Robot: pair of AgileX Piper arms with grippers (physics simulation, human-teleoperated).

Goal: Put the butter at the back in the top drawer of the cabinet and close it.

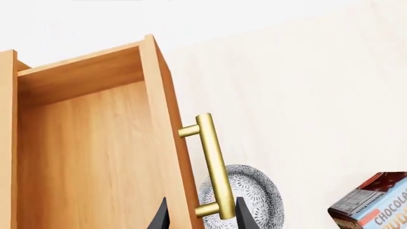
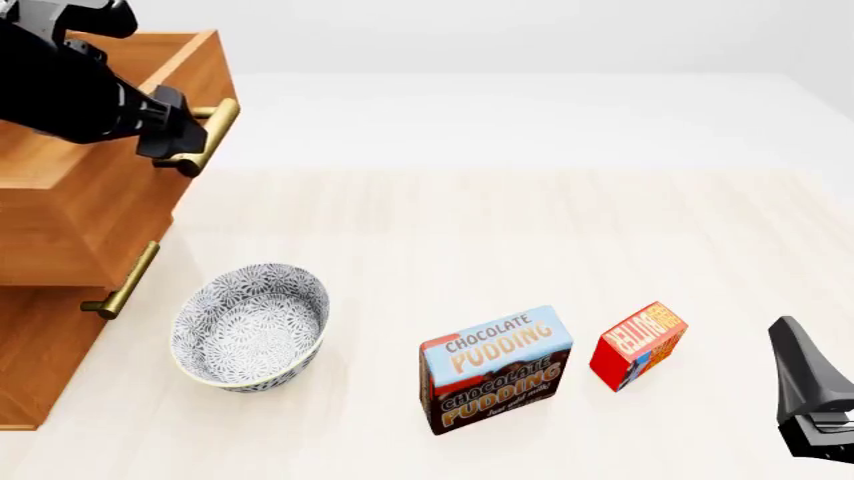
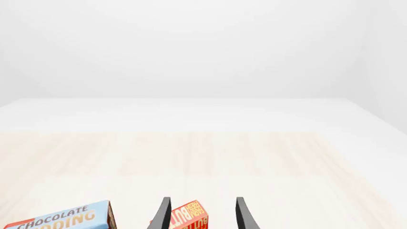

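The left hand [image 2: 187,140] is open around the brass handle [image 2: 211,134] of the top drawer [image 2: 100,60] (pulled out of the cabinet [image 2: 54,330]). The right hand [image 3: 200,214] is spread; the butter [image 2: 638,344] stands on the desk [image 2: 534,240] beside the pudding box [image 2: 497,368].

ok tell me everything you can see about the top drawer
The top drawer is light orange-brown wood with a brass bar handle on two posts. It stands pulled out of the cabinet, and the left wrist view shows nothing on the part of its plain wooden floor that is in view. The left claw sits at the handle's lower end, fingers either side of the bar. Below it stands a patterned bowl, apart.
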